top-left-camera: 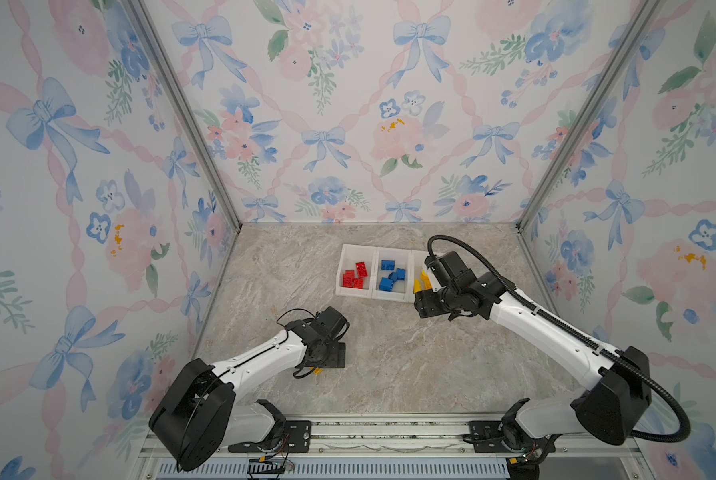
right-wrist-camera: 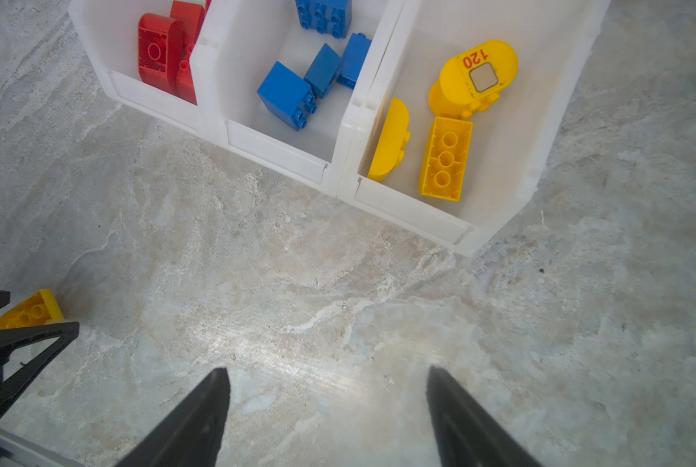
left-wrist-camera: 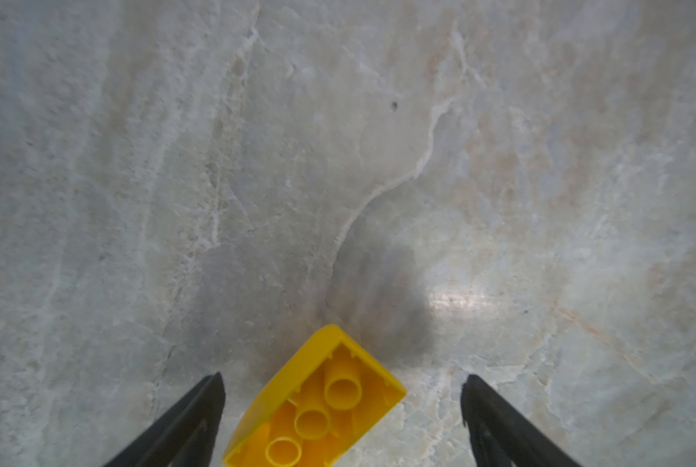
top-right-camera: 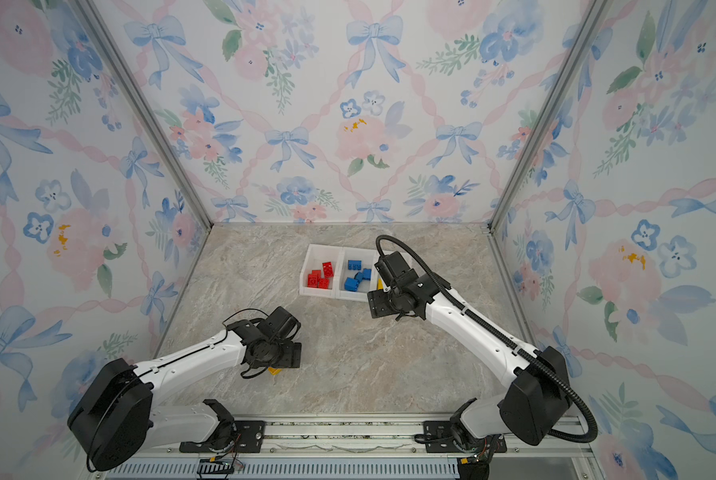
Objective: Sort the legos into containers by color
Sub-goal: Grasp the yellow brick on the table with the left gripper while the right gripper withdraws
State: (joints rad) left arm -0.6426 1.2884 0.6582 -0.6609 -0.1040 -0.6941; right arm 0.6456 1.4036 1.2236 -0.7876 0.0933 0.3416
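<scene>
Last loose yellow oblong plastic brick (left-wrist-camera: 322,404), underside up. Left gripper (left-wrist-camera: 342,378): jaws spread astride it, probably not touching. Right gripper (right-wrist-camera: 328,370): agape, empty. Next: pinch, carry to white plastic yellows bin (right-wrist-camera: 411,218).

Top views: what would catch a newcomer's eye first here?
The floral-and-bow wallpaper on all three walls stands out first. Then the row of white bins, back right of middle on the marble table, holding red bricks, blue bricks and yellow bricks apart. Last, one stray yellow brick lies hollow side showing between the open jaws of the left end effector.
</scene>
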